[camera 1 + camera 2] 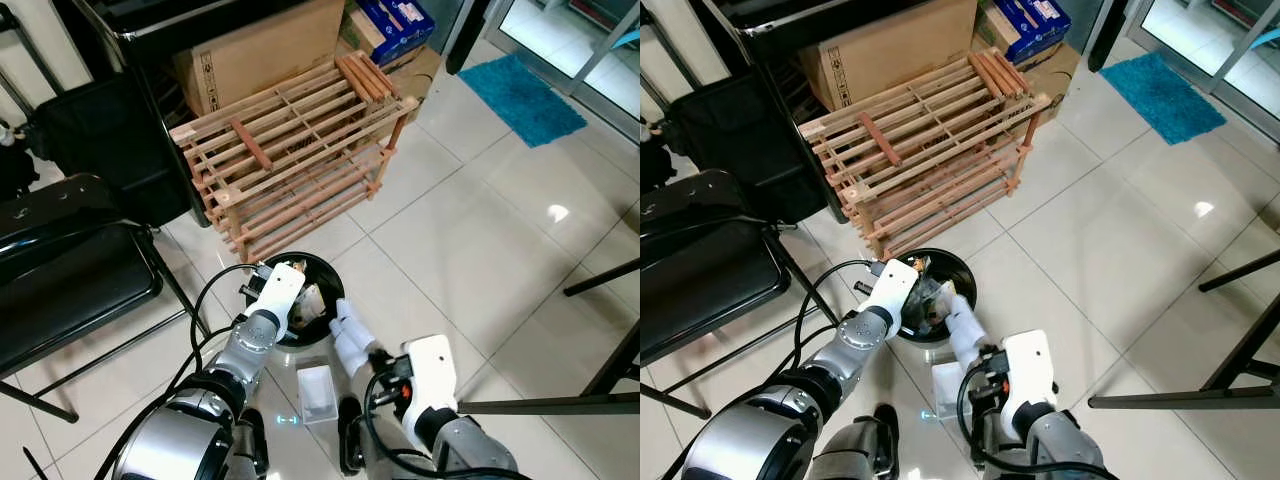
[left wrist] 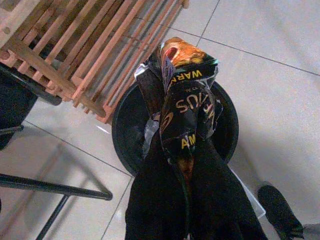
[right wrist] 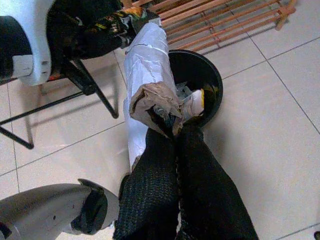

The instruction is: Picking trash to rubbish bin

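Left gripper is over and right gripper beside the black rubbish bin on the tiled floor, bin at roughly 6 o'clock in the head views, just in front of the wooden slat rack. Left gripper is pinched on a dark crumpled snack wrapper with orange lettering; in the left wrist view the wrapper hangs above the bin's opening. Right gripper is pressed together on a white paper-wrapped piece of trash with a brown crumpled end, held at the bin's rim on its 5 o'clock side as seen from the head. Some trash already lies inside the bin. A small white tray-like box lies on the floor at 6 o'clock from the bin, near the robot's feet. Cardboard box sits behind the rack at 12 o'clock, black folding chair at 9 o'clock, blue mat at 2 o'clock. Blue carton rests on boxes at 1 o'clock.
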Robot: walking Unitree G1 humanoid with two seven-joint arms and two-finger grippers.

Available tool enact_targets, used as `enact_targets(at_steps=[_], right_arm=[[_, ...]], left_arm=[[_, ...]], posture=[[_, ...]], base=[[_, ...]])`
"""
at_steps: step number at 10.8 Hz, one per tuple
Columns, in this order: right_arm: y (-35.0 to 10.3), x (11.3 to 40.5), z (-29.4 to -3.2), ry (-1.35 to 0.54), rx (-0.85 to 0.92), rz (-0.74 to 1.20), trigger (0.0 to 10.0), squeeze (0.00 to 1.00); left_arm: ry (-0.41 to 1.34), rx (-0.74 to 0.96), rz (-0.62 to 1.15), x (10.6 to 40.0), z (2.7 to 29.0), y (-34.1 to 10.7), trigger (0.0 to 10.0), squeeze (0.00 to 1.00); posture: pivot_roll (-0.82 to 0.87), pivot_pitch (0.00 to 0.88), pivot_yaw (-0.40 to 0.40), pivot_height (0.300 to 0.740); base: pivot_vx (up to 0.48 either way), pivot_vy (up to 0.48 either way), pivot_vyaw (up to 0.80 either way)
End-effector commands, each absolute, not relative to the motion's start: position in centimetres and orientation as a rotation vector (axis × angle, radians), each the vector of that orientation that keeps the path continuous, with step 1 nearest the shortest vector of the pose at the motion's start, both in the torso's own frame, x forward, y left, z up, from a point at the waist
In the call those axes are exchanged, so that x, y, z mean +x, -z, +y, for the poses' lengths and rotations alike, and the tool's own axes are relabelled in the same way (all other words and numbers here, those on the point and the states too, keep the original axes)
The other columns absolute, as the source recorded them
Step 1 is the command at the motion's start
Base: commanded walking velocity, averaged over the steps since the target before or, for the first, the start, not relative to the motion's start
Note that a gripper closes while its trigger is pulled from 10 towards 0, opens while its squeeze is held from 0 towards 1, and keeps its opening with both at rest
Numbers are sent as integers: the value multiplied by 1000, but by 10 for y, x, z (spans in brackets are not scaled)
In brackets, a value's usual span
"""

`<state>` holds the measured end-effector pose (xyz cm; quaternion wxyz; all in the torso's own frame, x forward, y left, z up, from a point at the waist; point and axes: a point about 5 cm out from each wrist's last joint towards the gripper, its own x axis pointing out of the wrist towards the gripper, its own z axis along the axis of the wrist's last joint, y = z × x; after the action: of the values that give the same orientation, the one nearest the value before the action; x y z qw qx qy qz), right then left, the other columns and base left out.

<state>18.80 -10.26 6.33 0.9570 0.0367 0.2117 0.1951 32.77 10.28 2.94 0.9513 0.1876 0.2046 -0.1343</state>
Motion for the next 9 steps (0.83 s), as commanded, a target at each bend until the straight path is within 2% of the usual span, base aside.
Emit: enact_targets(at_steps=[1, 5, 6, 7, 8, 9], right_arm=[[-58, 183, -103, -406, 64, 455, 10000, 0], [-69, 179, -104, -396, 64, 418, 10000, 0], [-69, 176, -106, -387, 60, 420, 10000, 0], [-70, 175, -107, -382, 61, 419, 10000, 0], [-72, 175, -108, -375, 58, 410, 10000, 0], [-74, 175, -109, -371, 58, 401, 10000, 0]], left_arm=[[281, 405, 471, 316, 103, -15, 10000, 0], [300, 448, 522, 306, 109, -3, 10000, 0], [311, 454, 510, 307, 106, -4, 10000, 82], [314, 464, 501, 308, 105, -5, 10000, 588], [310, 472, 487, 309, 105, -7, 10000, 1000], [301, 477, 475, 311, 105, -9, 10000, 1000]], posture=[[-118, 309, -91, 740], [-144, 315, -93, 740], [-148, 315, -92, 740], [-151, 313, -89, 740], [-153, 310, -89, 740], [-155, 309, -89, 740]], base=[[0, 0, 0], [0, 0, 0], [0, 0, 0], [0, 0, 0], [0, 0, 0], [0, 0, 0]])
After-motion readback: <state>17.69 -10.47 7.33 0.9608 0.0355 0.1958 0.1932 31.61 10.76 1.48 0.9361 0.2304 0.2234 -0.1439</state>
